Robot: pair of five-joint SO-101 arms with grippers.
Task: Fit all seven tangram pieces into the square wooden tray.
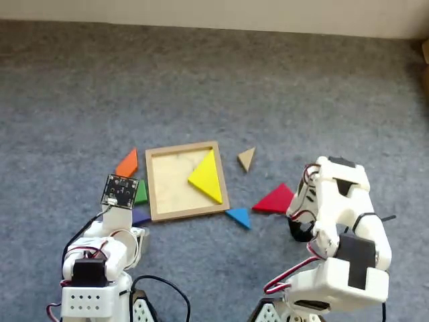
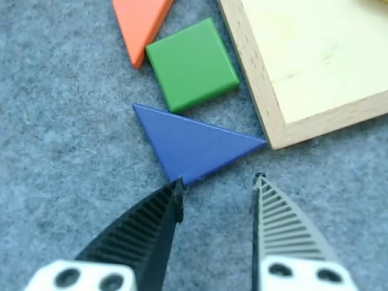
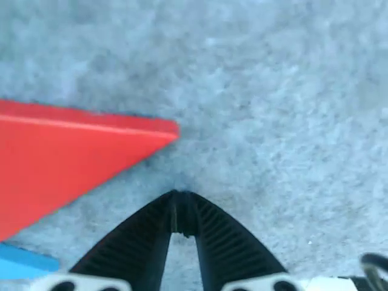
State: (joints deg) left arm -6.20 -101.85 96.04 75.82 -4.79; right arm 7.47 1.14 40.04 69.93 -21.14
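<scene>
The wooden tray (image 1: 155, 201) lies mid-counter (image 1: 201, 87), toward the near edge. Only the yellow triangle (image 1: 206, 176) is inside it, and six pieces wait outside. The left pincer (image 2: 218, 180) stands open at the dark blue triangle (image 2: 191, 145), which lies off the tray's near-left corner beside the green square (image 2: 192, 65) and the orange parallelogram (image 2: 140, 24). The right pincer (image 3: 180, 200) is closed on nothing, its tips just beside the red triangle (image 3: 66, 157). The light blue triangle (image 1: 238, 216) and tan triangle (image 1: 247, 159) lie on the tray's right-edge side. The step in hand looks like picking up the red piece. The jaws would need to straddle it, lower, close, then carry it into the tray.
</scene>
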